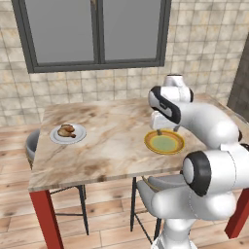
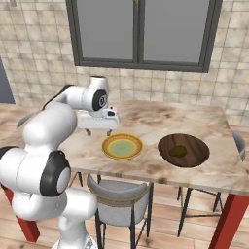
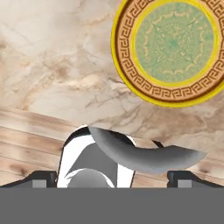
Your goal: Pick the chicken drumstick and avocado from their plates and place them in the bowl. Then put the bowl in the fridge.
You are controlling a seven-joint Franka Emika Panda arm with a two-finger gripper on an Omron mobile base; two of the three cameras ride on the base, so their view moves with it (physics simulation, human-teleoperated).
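Currently the gripper (image 2: 99, 130) hangs wide open and empty above the marble table (image 1: 112, 146), beside the yellow-rimmed plate (image 2: 122, 146). Avocado (image 2: 178, 151) lies in the bowl (image 2: 184, 150); chicken drumstick (image 1: 66, 130) remains well apart on the white plate (image 1: 68, 134).

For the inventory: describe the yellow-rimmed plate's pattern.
Plate: yellow rim, brown key-pattern band, green ornamental centre; clearest in the hand view.

Two base views from behind the arm, left and right, both facing forward and down over the desk (image 1: 107, 146) toward the window (image 1: 95, 31); yellow-rimmed plate (image 1: 164, 142) shared by both. Hand view close above the desk, looking straight down onto that plate and the desk's edge.
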